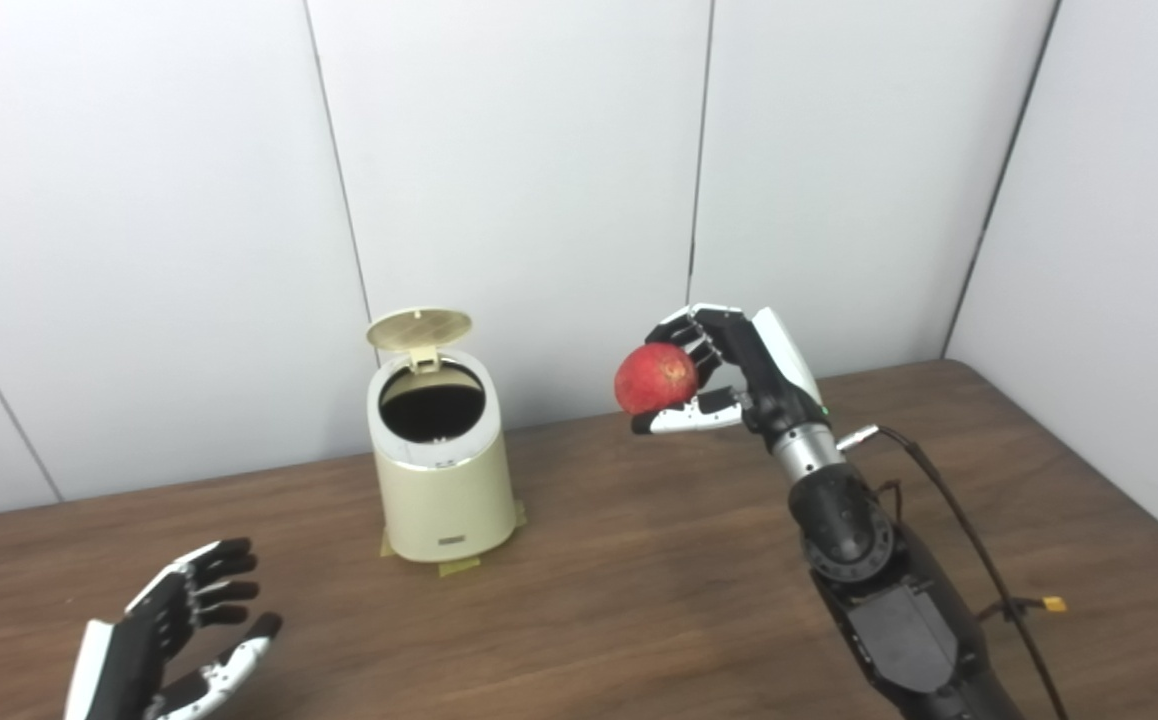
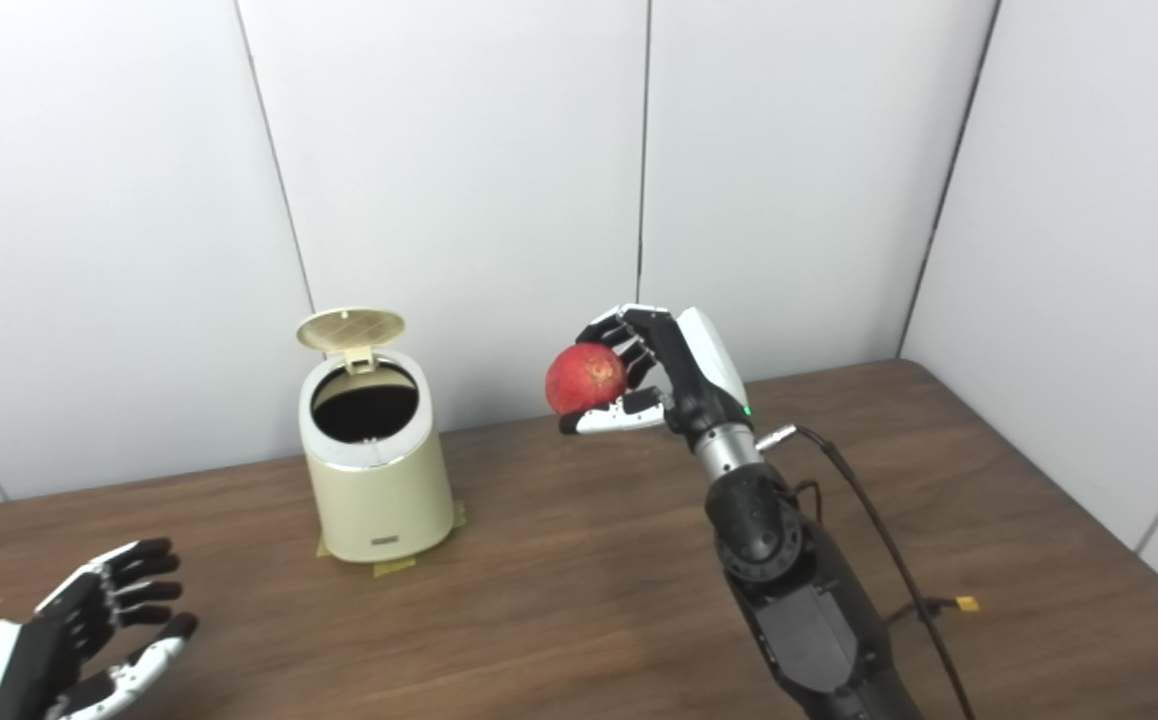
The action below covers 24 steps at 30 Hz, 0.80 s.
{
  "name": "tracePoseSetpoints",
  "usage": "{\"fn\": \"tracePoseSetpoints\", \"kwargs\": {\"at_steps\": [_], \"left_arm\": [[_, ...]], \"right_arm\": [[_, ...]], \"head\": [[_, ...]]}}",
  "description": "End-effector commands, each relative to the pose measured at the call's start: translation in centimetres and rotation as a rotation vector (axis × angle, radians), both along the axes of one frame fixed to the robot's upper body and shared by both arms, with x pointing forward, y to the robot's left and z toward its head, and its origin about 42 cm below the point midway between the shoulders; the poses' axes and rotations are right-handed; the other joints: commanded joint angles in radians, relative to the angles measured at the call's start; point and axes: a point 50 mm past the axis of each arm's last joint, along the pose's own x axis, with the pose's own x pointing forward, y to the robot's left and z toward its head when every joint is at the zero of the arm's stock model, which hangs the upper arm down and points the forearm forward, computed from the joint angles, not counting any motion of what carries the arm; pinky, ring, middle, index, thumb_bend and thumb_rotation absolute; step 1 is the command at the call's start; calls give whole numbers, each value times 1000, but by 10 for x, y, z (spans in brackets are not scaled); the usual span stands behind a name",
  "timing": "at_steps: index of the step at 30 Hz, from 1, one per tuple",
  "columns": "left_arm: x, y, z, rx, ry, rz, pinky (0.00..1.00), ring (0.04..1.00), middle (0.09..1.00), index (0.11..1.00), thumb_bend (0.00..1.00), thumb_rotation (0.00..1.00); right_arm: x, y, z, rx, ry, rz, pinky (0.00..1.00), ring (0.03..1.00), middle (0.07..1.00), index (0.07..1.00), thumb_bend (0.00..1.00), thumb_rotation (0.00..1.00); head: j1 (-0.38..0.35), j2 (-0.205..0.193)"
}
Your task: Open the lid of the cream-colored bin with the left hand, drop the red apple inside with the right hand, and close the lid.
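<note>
The cream-colored bin [image 1: 444, 490] stands on the table left of centre, its round lid [image 1: 419, 328] tipped up at the back and its dark mouth showing. My right hand [image 1: 729, 375] is raised above the table to the right of the bin, shut on the red apple [image 1: 655, 379], which sits at about the height of the bin's rim. My left hand [image 1: 174, 640] hovers low at the front left, open, fingers spread, holding nothing and well away from the bin.
The brown wooden table [image 1: 639, 590] ends at white wall panels behind the bin. Tape tabs [image 1: 459, 567] hold the bin's base down. A black cable with a yellow connector [image 1: 1052, 604] trails along my right forearm.
</note>
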Motion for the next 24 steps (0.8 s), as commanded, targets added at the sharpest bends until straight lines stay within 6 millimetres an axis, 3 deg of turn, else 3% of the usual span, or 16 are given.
{"fn": "tracePoseSetpoints", "kwargs": {"at_steps": [1,6,12,13,16,24], "left_arm": [[5,-5,7,0,-54,-2,588,682,760,766,546,0],[7,-13,-6,-25,-29,-8,619,710,775,779,597,0],[8,-17,-11,-31,-31,-8,606,706,782,782,612,0],[8,-21,-12,-39,-25,-6,606,706,782,782,612,0],[8,-29,-16,-48,-18,-5,621,717,785,785,626,24],[11,-33,-17,-36,-24,-2,624,710,774,783,627,59]], "right_arm": [[11,9,35,4,-110,14,337,399,468,531,517,0],[21,23,35,47,-102,58,308,385,468,538,515,0],[24,34,36,50,-103,76,310,390,470,535,515,0],[26,41,38,47,-99,87,311,390,470,534,516,0],[32,58,44,52,-88,117,337,401,471,530,517,0],[47,79,48,46,-95,162,346,409,469,528,518,0]], "head": [[23,0],[110,-4],[118,-4],[167,-6],[178,-8],[190,-14]]}}
